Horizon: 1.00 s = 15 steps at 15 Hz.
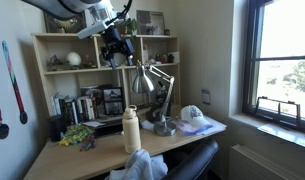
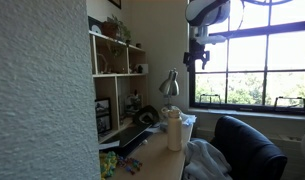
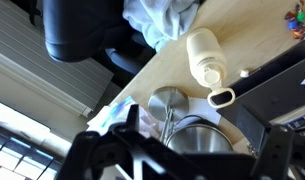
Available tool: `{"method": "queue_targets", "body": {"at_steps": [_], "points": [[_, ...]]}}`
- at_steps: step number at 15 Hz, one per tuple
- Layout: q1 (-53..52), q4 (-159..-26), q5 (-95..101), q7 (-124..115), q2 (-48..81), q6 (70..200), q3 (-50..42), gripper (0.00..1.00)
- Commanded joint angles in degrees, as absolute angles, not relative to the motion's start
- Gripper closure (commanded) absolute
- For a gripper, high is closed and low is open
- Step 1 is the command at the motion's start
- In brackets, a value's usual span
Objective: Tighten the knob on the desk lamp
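The silver desk lamp stands on the desk, its shiny cone shade beside the white bottle and its round base further right. It also shows in an exterior view. My gripper hangs above the lamp, clear of it, and also shows in an exterior view. In the wrist view the gripper is open and empty, its dark fingers on either side of the lamp's shade and round base below. No knob can be made out.
The wooden desk has a shelf unit at the back with books and small objects. A dark chair draped with clothes stands at the desk's front. A white cap and papers lie near the window.
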<state>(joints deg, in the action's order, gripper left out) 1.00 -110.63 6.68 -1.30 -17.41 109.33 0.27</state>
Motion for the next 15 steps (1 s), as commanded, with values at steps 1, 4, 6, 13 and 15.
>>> {"method": "queue_targets", "body": {"at_steps": [1, 4, 6, 13, 15], "points": [[0.5, -99.7, 4.9, 3.2, -9.6, 108.8, -0.8, 0.00], [0.5, -93.5, 2.8, 6.0, -5.1, 108.2, -1.0, 0.00], [0.6, -90.5, 1.2, 7.7, -2.4, 108.3, -1.0, 0.00], [1.2, -81.9, -2.4, 10.0, 5.7, 107.4, -0.6, 0.00], [1.3, -79.9, -3.5, 10.7, 7.3, 107.2, -0.4, 0.00]]}}
